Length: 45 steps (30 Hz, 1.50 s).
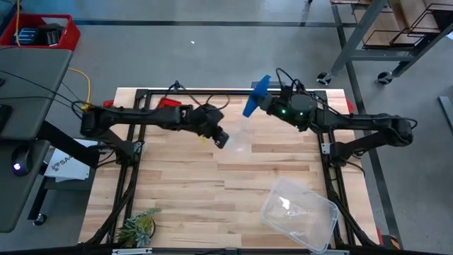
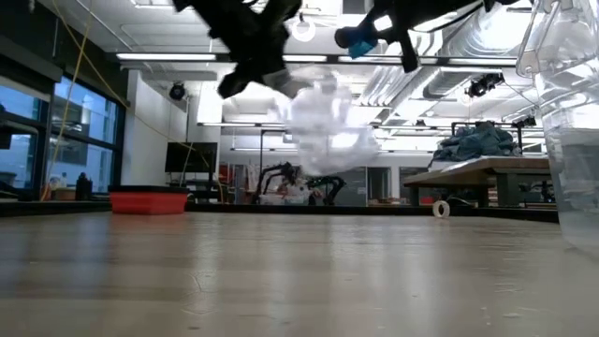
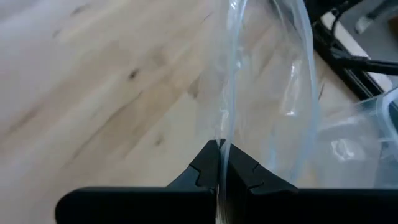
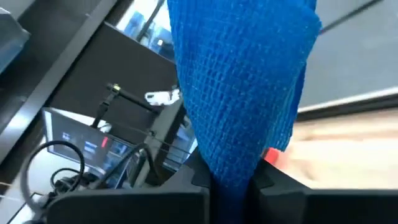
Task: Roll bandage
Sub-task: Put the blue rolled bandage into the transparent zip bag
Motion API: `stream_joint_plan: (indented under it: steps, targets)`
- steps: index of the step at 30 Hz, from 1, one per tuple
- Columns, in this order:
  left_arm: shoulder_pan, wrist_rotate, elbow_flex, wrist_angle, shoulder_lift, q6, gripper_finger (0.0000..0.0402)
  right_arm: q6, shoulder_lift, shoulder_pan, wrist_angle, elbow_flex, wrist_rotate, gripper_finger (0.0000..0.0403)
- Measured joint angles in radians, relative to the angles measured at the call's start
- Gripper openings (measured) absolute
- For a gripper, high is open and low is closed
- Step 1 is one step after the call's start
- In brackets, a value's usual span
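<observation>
The bandage (image 1: 256, 95) is a bright blue strip, held high over the table's far middle by my right gripper (image 1: 264, 105), which is shut on it. In the right wrist view it rises as a broad woven band (image 4: 242, 74) past the fingers. My left gripper (image 1: 221, 139) is over the table's middle, shut on a clear plastic bag (image 1: 238, 139). In the low view the bag (image 2: 323, 117) hangs crumpled below the gripper, clear of the tabletop, with the bandage (image 2: 358, 39) above and to its right. My left gripper pinches a thin edge of the clear bag (image 3: 222, 134) between its two fingers, coming slantwise down from the table's left. The bag hangs slack beyond the fingers, lifted clear of the table. One layer or several, I cannot tell. My right gripper pinches the bandage near one end (image 4: 231, 163) between its two fingers, coming about level from the table's right side. The rest of the strip stands out beyond the fingers, widening. It is lifted clear of the table.
A clear plastic container (image 1: 301, 212) sits at the table's near right corner and fills the right edge of the low view (image 2: 571, 122). A small red tray (image 1: 168, 103) lies at the far left under the left arm. A small plant (image 1: 138, 228) stands near left.
</observation>
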<state>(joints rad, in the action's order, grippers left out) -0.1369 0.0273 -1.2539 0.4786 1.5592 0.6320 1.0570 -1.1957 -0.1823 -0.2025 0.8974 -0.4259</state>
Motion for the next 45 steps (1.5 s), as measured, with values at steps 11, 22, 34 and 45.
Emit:
stream_joint_plan:
  steps: [11, 22, 34, 45]
  targets:
    - [-0.003, 0.008, -0.286, 0.033, 0.161, -0.087, 0.0000, -0.154, -0.002, 0.007, 0.036, 0.056, 0.069, 0.0016]
    - [-0.043, -0.073, -0.303, -0.038, 0.148, -0.016, 0.0000, -0.386, -0.002, 0.008, 0.349, 0.221, 0.085, 0.0016]
    - [-0.050, -0.187, -0.302, -0.134, 0.146, 0.072, 0.0000, -0.436, -0.002, 0.020, 0.252, 0.224, 0.052, 0.0015]
    - [-0.100, -0.254, -0.302, -0.139, 0.140, 0.117, 0.0000, -0.491, 0.004, 0.053, 0.292, 0.224, 0.055, 0.0015]
